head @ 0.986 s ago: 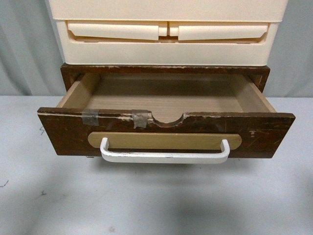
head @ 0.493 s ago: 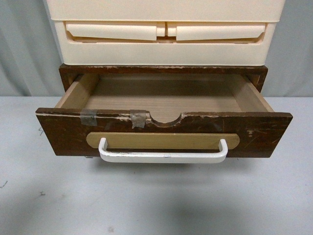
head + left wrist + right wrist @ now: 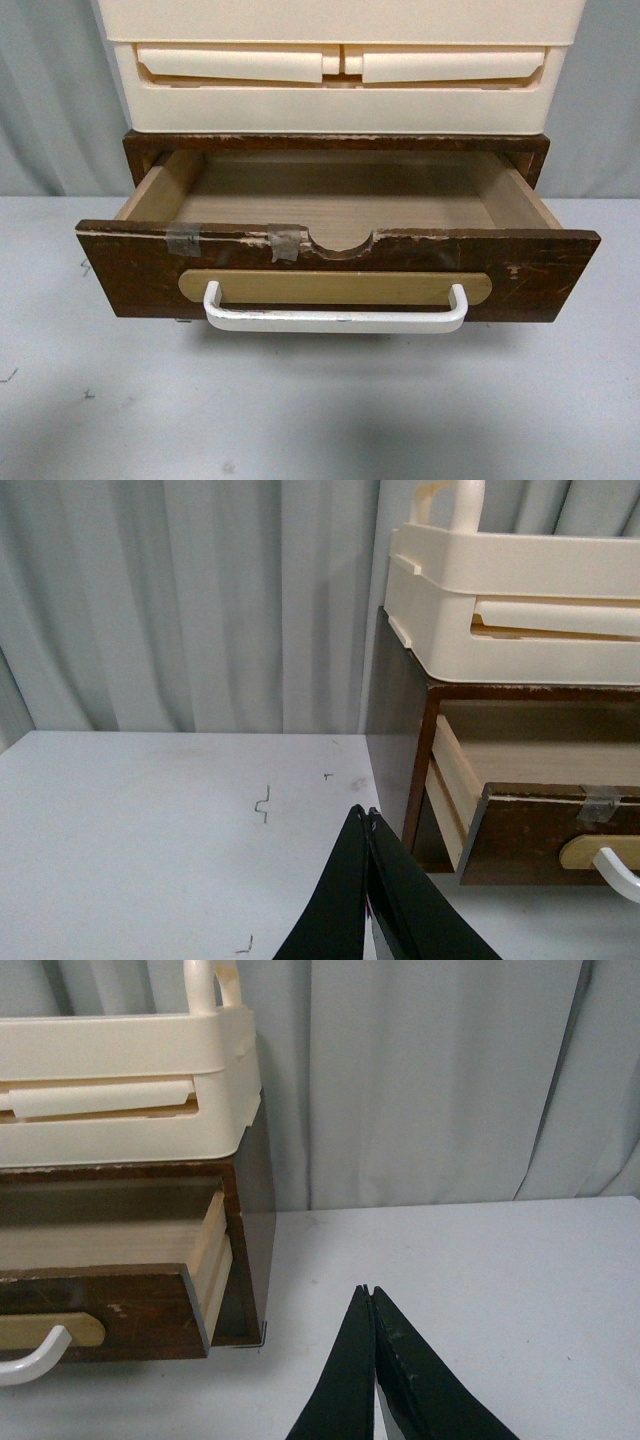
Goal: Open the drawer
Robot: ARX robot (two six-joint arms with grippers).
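The dark-brown wooden drawer stands pulled well out of its cabinet, its pale inside bare. A white bar handle hangs on a tan oval plate, and grey tape sits beside the half-round notch on the top edge. In the left wrist view the drawer shows beyond my left gripper, which is shut on nothing over the table, apart from the cabinet's left side. My right gripper is shut and empty too, over the table off the cabinet's right side, with the drawer beyond it. Neither arm shows in the front view.
Cream plastic drawers are stacked on top of the brown cabinet. The unit stands on a grey table with small marks on it. A pale curtain hangs behind.
The front view shifts slightly between frames; the drawer stays pulled out the same amount.
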